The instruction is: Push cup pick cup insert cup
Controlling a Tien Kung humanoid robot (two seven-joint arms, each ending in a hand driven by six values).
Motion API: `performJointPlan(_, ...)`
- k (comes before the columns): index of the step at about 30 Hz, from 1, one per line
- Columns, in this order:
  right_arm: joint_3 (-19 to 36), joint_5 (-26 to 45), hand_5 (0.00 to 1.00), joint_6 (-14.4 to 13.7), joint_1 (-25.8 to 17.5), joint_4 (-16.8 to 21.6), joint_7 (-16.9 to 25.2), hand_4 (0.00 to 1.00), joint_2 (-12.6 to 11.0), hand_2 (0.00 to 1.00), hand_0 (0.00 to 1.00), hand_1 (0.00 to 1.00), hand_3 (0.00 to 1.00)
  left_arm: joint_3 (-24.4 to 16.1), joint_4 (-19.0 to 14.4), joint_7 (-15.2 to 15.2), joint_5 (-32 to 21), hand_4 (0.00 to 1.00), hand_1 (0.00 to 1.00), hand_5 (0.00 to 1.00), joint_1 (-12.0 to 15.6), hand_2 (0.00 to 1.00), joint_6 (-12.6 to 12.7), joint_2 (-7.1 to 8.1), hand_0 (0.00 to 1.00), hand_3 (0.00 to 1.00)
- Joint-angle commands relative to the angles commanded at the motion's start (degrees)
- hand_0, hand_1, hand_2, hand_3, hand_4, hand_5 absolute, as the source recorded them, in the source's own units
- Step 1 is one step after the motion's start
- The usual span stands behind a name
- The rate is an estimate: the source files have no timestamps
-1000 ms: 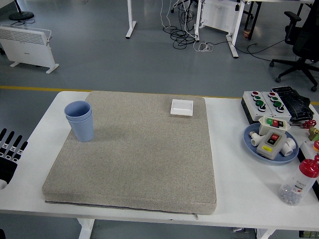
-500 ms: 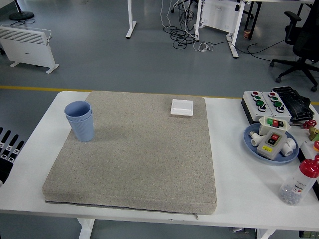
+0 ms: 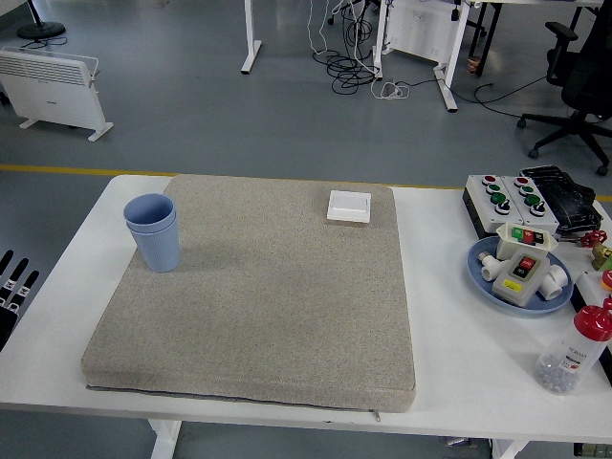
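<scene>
Two light blue ribbed cups (image 3: 153, 232) stand nested one inside the other at the upper left of the frame, upright with the long axis vertical and the open mouth facing up; the inner cup's rim sits just above the outer one's. They rest on the far left corner of a thick, square grey pad (image 3: 258, 296) of coarse woven fabric with rounded corners, which covers most of the white desk (image 3: 459, 354). Near the pad's far right corner lies a flat white square switch plate (image 3: 349, 206). At the left edge of the frame, beside the desk and well apart from the cups, only the black fingers of the left robot hand (image 3: 13, 279) show, extended, roughly parallel and holding nothing. The right side of the desk holds a round blue plate (image 3: 478, 273) carrying a grey control box with a red and a green button (image 3: 522, 268) and several short white cylindrical fittings (image 3: 553, 280). Behind the plate sits a black-and-grey box with red and green round pushbuttons (image 3: 507, 199), and next to it, at the right edge, a black object I cannot identify. At the lower right stands a clear plastic bottle with a red cap (image 3: 574, 350), leaning slightly, with small dark pieces collected in its bottom.
</scene>
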Motion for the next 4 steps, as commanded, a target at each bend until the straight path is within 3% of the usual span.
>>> performJointPlan(4,-0.05,0.05,0.469,0.06,0.34,0.0,0.02,0.125,-0.04,0.647,0.724,0.645,0.577,0.12,0.06,0.9,0.45,0.585,0.881,0.998,-0.24,0.932,-0.55,0.05,0.927,0.837)
